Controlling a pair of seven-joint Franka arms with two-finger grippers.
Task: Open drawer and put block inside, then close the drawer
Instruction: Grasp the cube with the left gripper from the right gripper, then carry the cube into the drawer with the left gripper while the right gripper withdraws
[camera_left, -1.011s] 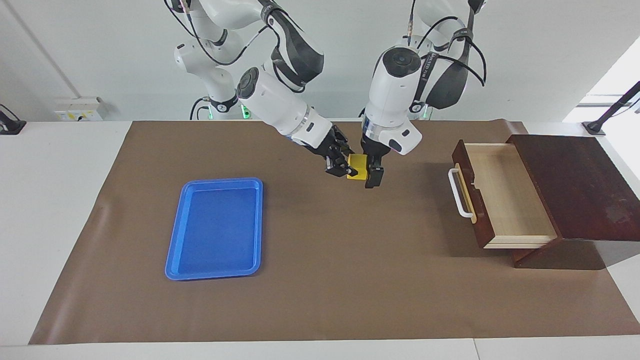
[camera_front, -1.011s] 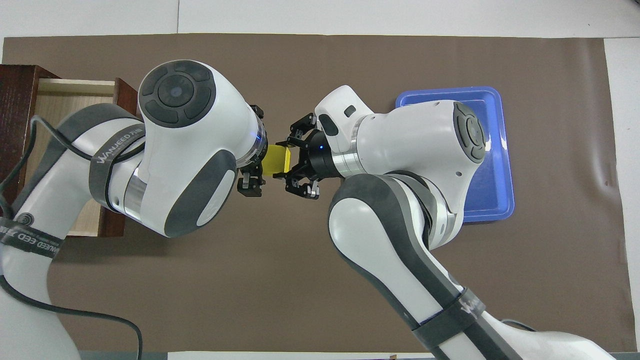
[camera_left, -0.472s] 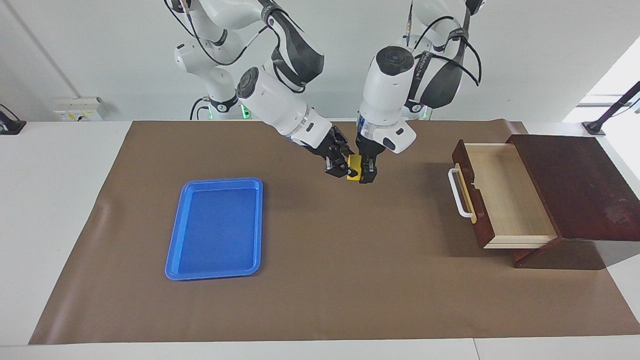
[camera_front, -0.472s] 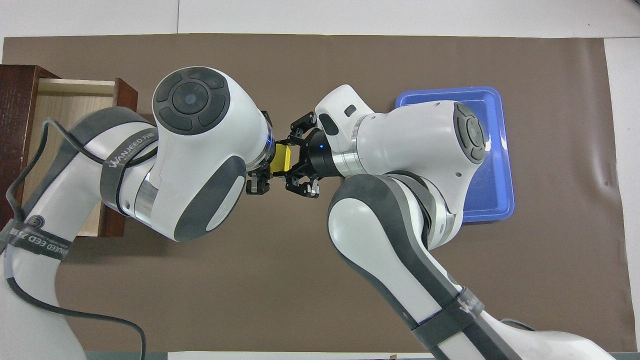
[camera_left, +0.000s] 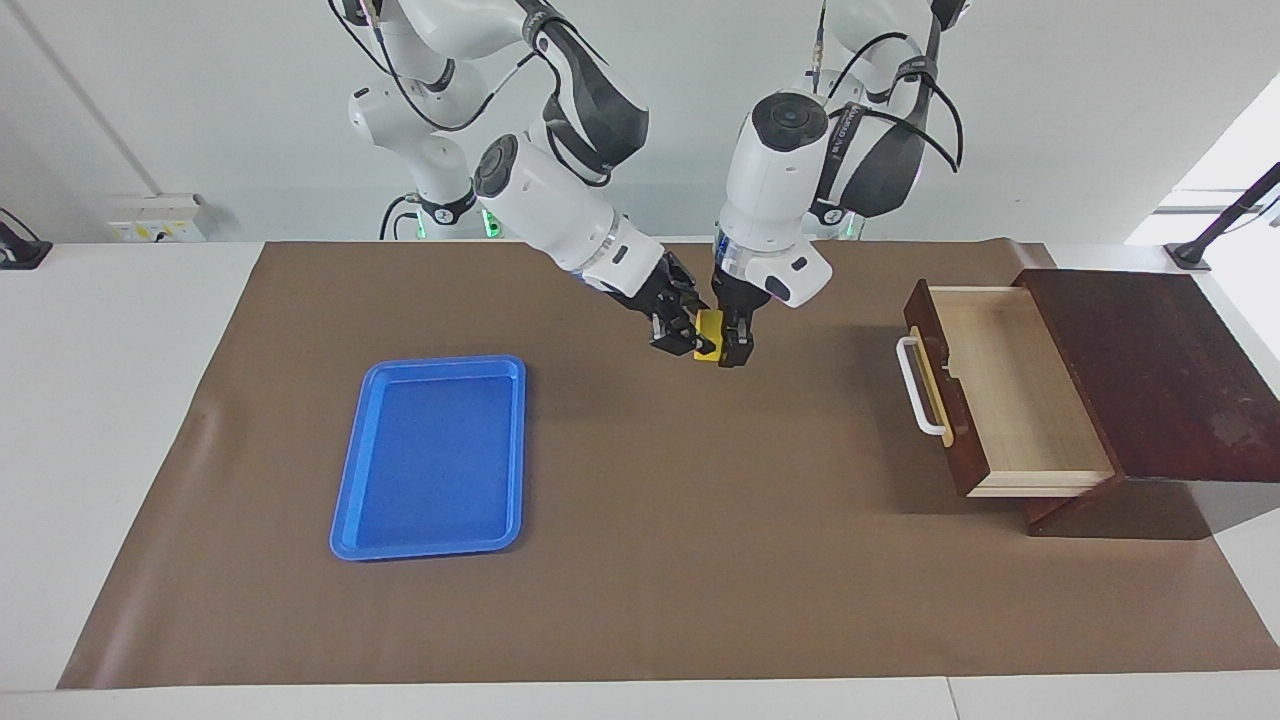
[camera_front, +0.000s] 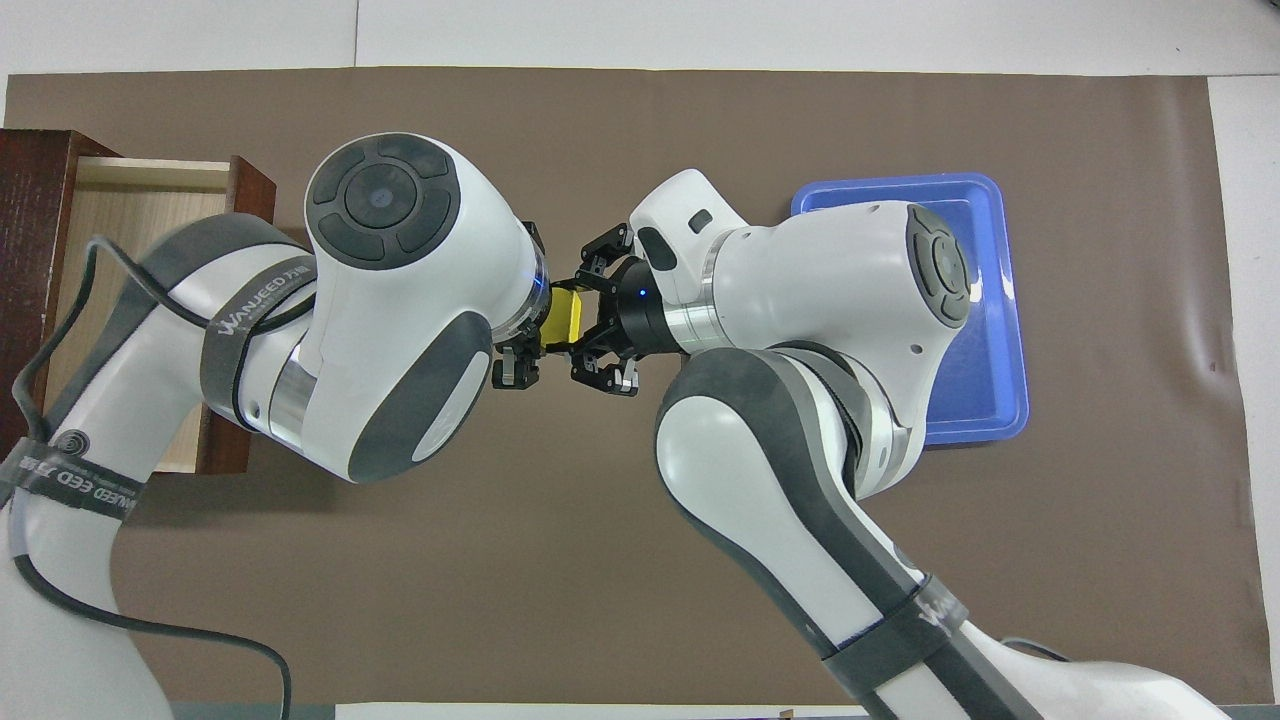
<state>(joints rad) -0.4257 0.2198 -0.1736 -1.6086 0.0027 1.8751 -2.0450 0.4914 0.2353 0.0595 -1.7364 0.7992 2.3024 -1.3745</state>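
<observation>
The block (camera_left: 709, 327) is up in the air over the brown mat (camera_left: 640, 560), between blue tray (camera_left: 432, 456) and open drawer (camera_left: 1005, 385), clamped by both the left gripper (camera_left: 733, 345) and the right gripper (camera_left: 685, 335).

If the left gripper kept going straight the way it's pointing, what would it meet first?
The left gripper points almost straight down while shut on the small yellow block, up in the air. Going straight on, it would likely meet the brown table mat, between the blue plastic tray and the open wooden drawer.
</observation>
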